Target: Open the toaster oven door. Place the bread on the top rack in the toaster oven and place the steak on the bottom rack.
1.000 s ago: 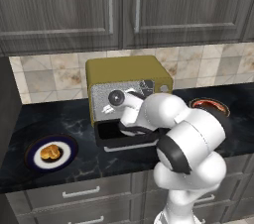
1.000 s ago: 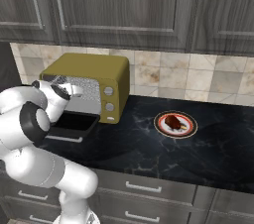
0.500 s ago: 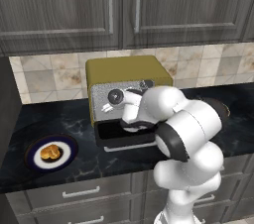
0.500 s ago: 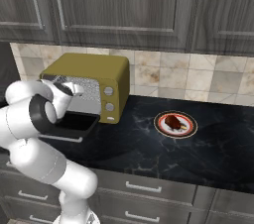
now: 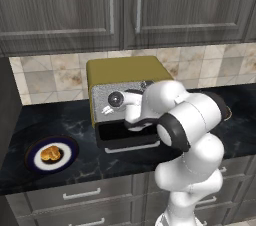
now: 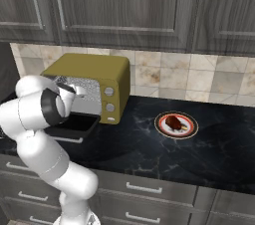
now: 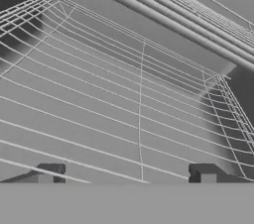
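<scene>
Now, step in hand: door stage looks finished; hand at the mouth of the boxy olive-yellow toaster oven [image 5: 127, 77], no food loaded yet.
Door: black glass-fronted toaster oven door [image 5: 127, 137] folded down flat in front of the oven, silver bar handle along its near edge.
Tool: two-finger gripper [image 7: 129, 173] spread wide, nothing between the dark tips; aimed into the oven cavity, over thin grey wire rack [image 7: 141, 114] bars.
Rack: wires fanning away toward the oven's rear wall; top or bottom shelf cannot be told from the hand view.
Bread: small golden-brown roll [image 5: 49, 154] on a dark-rimmed white plate [image 5: 67, 155], on the black marble counter [image 6: 149, 152], left of the oven and apart from it.
Steak: flat dark piece of meat [image 6: 173, 122] on a red-rimmed white plate [image 6: 160, 127], right of the oven, well apart.
Next move, as judged: draw the hand back out of the oven, swing left of the oven to the roll, come down with tips either side, close gently.
Care needed: clear the lowered door on the way out; avoid snagging the wires.
</scene>
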You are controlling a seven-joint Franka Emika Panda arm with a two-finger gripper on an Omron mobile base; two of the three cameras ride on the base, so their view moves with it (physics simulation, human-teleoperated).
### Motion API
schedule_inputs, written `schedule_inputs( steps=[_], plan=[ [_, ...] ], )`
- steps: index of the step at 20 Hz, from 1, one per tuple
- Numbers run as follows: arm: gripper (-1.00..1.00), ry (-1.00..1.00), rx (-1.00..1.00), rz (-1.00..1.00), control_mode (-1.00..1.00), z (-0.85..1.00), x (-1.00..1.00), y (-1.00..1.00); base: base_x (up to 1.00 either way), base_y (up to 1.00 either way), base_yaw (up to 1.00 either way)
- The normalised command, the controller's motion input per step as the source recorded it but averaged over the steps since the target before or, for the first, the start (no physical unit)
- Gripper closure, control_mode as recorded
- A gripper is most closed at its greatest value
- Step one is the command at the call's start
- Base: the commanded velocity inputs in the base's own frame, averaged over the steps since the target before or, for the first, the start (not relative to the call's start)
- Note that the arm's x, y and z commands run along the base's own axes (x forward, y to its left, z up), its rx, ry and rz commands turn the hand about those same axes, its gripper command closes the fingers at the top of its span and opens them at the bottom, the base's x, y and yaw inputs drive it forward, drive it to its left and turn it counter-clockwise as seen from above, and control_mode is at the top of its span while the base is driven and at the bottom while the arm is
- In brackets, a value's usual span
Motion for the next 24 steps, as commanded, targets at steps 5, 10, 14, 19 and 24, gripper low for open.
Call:
schedule_inputs(
  steps=[5,10,14,19,24],
  plan=[
    [-1.0,-0.01,0.0,0.0,-1.0,-0.03,0.21,0.0,0.0,0.0,0.0],
    [-1.0,-0.03,0.0,0.0,-1.0,-0.02,0.21,0.0,0.0,0.0,0.0],
    [-1.0,0.0,0.0,0.0,-1.0,-0.13,0.19,0.0,0.0,0.0,0.0],
    [-1.0,0.0,0.0,0.0,-1.0,-0.2,0.24,0.0,0.0,0.0,0.0],
    [-1.0,0.01,0.04,0.0,-1.0,-0.18,0.24,0.0,0.0,0.0,0.0]
  ],
)
